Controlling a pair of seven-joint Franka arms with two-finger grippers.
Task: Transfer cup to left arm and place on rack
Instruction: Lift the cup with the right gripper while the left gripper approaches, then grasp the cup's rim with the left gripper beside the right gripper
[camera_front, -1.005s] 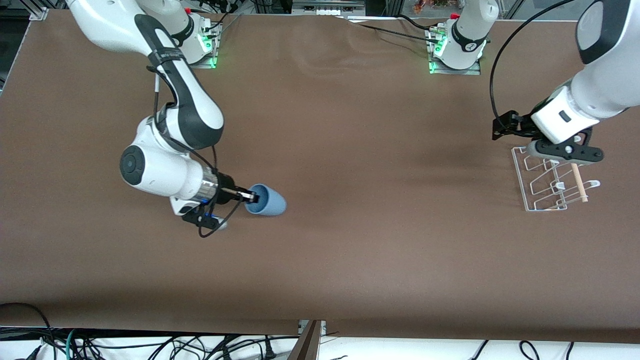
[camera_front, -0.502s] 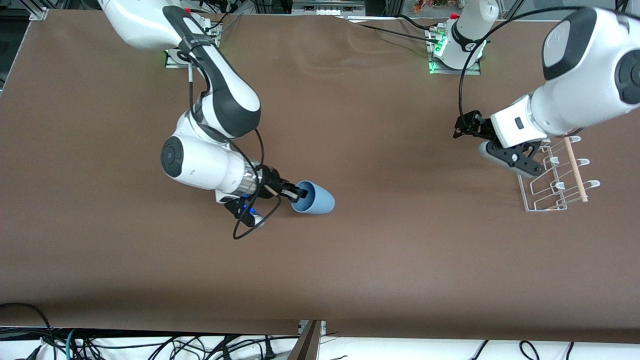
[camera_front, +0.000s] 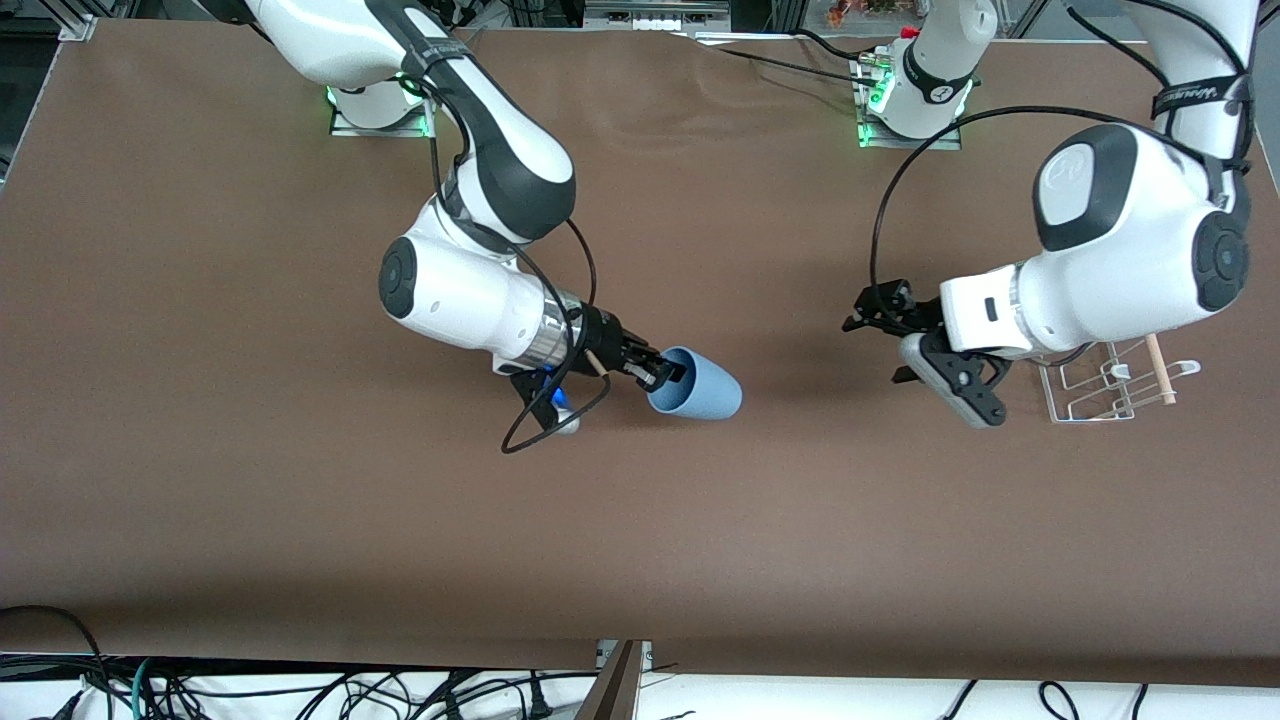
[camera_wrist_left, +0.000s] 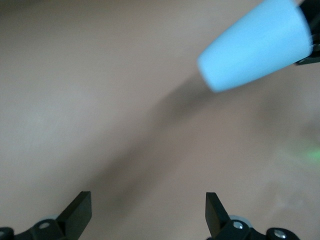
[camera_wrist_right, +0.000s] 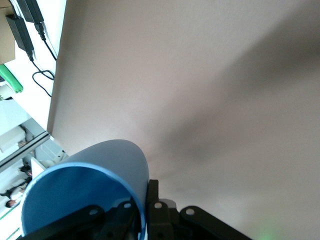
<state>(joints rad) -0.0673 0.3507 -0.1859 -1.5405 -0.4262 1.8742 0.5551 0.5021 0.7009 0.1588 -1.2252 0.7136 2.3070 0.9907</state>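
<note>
Brown cloth covers the tabletop (camera_front: 300, 520), faintly rippled between the two arm bases, with loose black cables (camera_front: 300, 690) along the floor at the edge nearest the front camera. Right tool (camera_front: 668, 374) is clamped on the rim of the light-blue cup (camera_front: 700, 391), carried on its side over mid-tabletop, long axis slanted, base toward the left arm's end. Left tool (camera_front: 915, 345), fingers spread and empty, hangs over the tabletop beside the white wire rack (camera_front: 1090, 398).

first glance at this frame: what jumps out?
The light-blue cup, tipped sideways over mid-table, pinched by its rim in the right claw. Facing it, the left claw hangs open, with bare brown table between. The white wire rack sits at the left arm's end.
</note>
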